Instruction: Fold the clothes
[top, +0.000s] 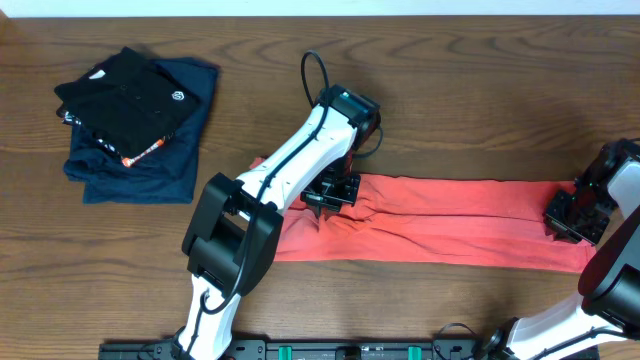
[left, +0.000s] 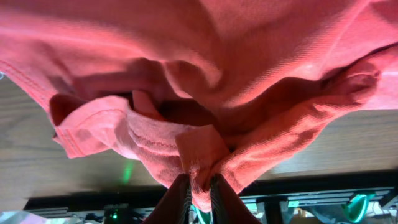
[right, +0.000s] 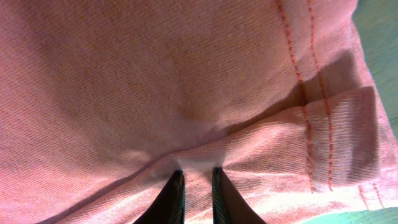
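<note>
Your wooden table (top: 450, 60) bears one coral T-shirt (top: 450, 215), one black garment (top: 125, 100) and one navy garment (top: 150, 172). The left gripper (top: 330, 196) and right gripper (top: 566, 224) both have narrow jaws pinching T-shirt cloth.

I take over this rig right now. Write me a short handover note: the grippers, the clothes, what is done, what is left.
Left gripper: shut on bunched cloth toward the left end of the red T-shirt.
Right gripper: shut on its right end, beside the hem.
The shirt lies on the table as a long narrow strip.
Done: apparently the lengthwise folds. Left: fold the strip across.
The black garment and navy garment lie folded, far left.
</note>
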